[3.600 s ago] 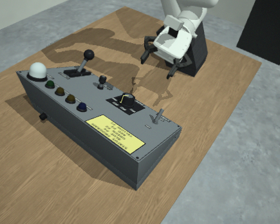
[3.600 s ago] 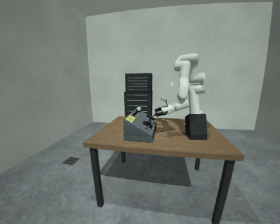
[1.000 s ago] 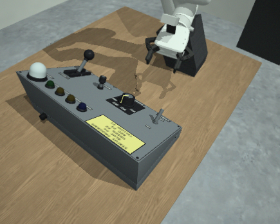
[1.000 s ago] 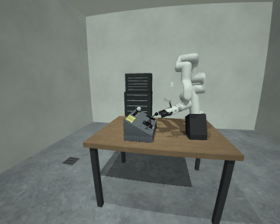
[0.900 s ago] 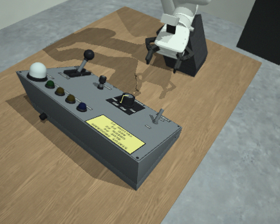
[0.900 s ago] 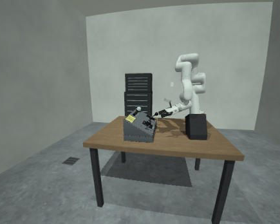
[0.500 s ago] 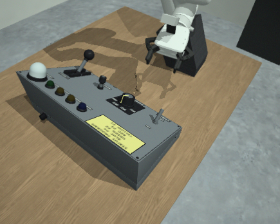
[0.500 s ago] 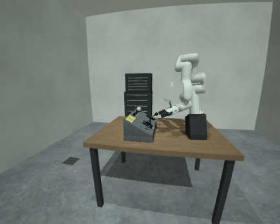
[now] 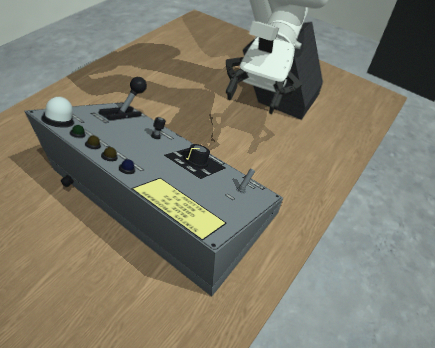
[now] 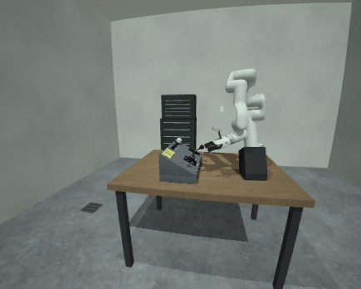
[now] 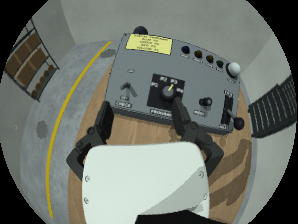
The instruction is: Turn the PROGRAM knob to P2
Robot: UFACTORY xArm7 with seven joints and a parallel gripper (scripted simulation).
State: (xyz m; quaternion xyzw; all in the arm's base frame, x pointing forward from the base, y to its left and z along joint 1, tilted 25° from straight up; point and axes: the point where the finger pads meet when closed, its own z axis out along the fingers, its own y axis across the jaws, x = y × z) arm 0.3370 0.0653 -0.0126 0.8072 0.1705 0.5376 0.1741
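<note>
Table [image 9: 335,165]: console [image 9: 150,210] sits mid-top.
Knob [image 9: 199,155]: untouched, on the console's face.
Gripper [image 9: 252,95]: mine, spread wide, empty, near the far edge.

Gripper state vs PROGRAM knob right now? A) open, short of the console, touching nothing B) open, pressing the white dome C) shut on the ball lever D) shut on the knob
A: the gripper hangs open above the table beside the arm's pedestal, apart from the PROGRAM knob on the console.
</note>
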